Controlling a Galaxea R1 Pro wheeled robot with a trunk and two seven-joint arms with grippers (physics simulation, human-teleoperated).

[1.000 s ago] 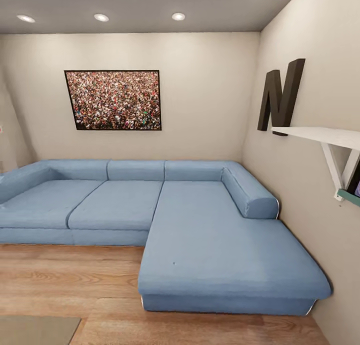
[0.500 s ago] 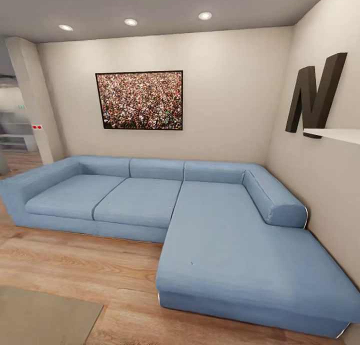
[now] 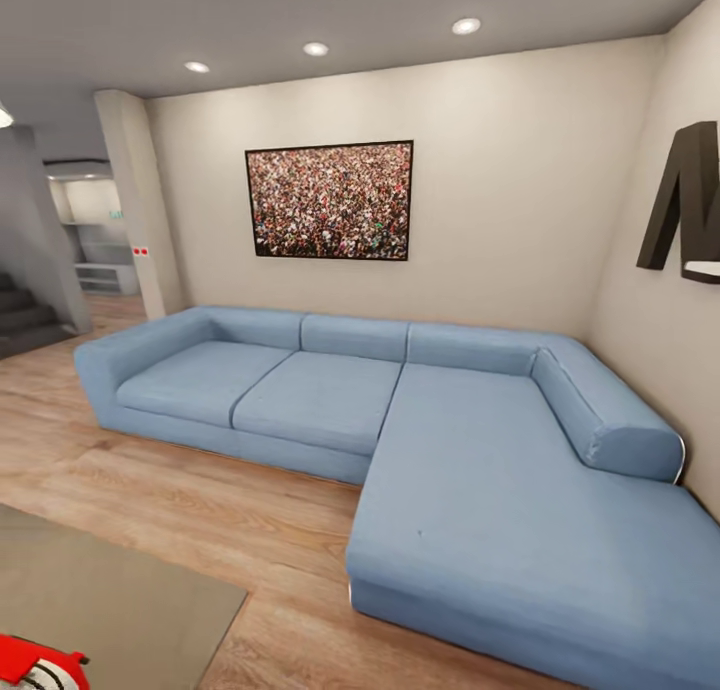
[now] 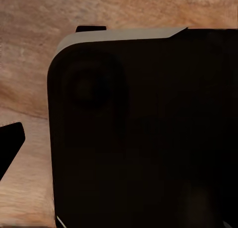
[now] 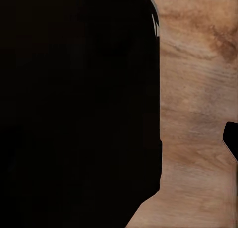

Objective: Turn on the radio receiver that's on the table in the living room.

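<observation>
Living room, head view. Blue L-shaped sofa [image 3: 420, 440] against the far wall, its chaise section running forward along the right-hand wall. Framed crowd picture [image 3: 330, 200] hung above the sofa's back. Large dark letter N [image 3: 685, 205] mounted on the right wall, partly cut by the frame edge. Three recessed ceiling lights [image 3: 316, 48] lit. Light wood plank floor [image 3: 200, 500] in front of the sofa. At far left, an opening past a wall pillar [image 3: 140, 200] onto dark steps [image 3: 25, 315] and pale shelving beyond.

Tabletop [image 3: 100, 600]: matte grey-brown corner entering at lower left, near the sofa's chaise but apart from it.

Radio receiver [image 3: 35, 665]: red top with a sliver of white, standing on the tabletop at the very bottom-left corner of the frame; mostly cut off, dial not legible.

Left wrist view: dark rounded robot body [image 4: 144, 134] close to the lens, wood floor [image 4: 29, 64] behind it. Fingers' state cannot be told.

Right wrist view: dark robot body [image 5: 79, 104] over wood floor [image 5: 198, 114]. Fingers' state cannot be told.
</observation>
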